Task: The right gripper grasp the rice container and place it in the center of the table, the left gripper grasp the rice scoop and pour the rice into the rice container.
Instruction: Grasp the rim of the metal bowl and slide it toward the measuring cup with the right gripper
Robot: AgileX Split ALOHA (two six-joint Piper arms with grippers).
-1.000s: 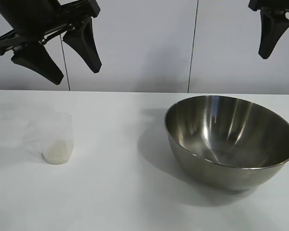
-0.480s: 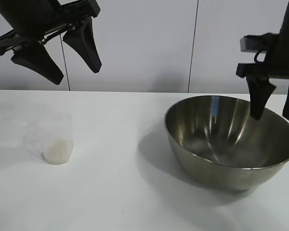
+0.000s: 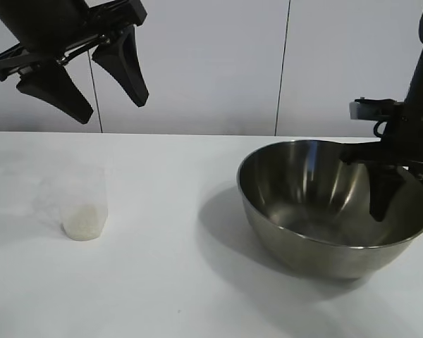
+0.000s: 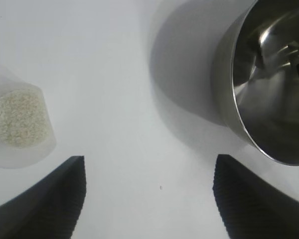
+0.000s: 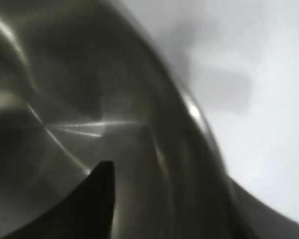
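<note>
The rice container point(image 3: 317, 204), a wide shiny steel bowl, sits on the white table point(image 3: 169, 282) right of centre. My right gripper point(image 3: 407, 201) straddles its right rim, one finger point(image 3: 382, 193) inside the bowl and the other outside the wall, not yet closed on the rim. The right wrist view shows the bowl's inside point(image 5: 65, 99) with the inner finger point(image 5: 89, 209) in front of it. The rice scoop point(image 3: 81, 204), a frosted plastic cup with rice point(image 3: 83, 222) in its bottom, stands at the left. High above it hangs my left gripper point(image 3: 111, 107), open and empty. Its wrist view shows the scoop point(image 4: 17, 127) and the bowl point(image 4: 269, 84).
A pale panelled wall point(image 3: 218, 63) rises behind the table's far edge. Bare tabletop point(image 4: 139, 99) lies between the scoop and the bowl and along the front.
My right gripper has come down from the upper right onto the bowl's right rim and its fingers are still apart. The bowl has shifted slightly left. The left arm has not moved.
</note>
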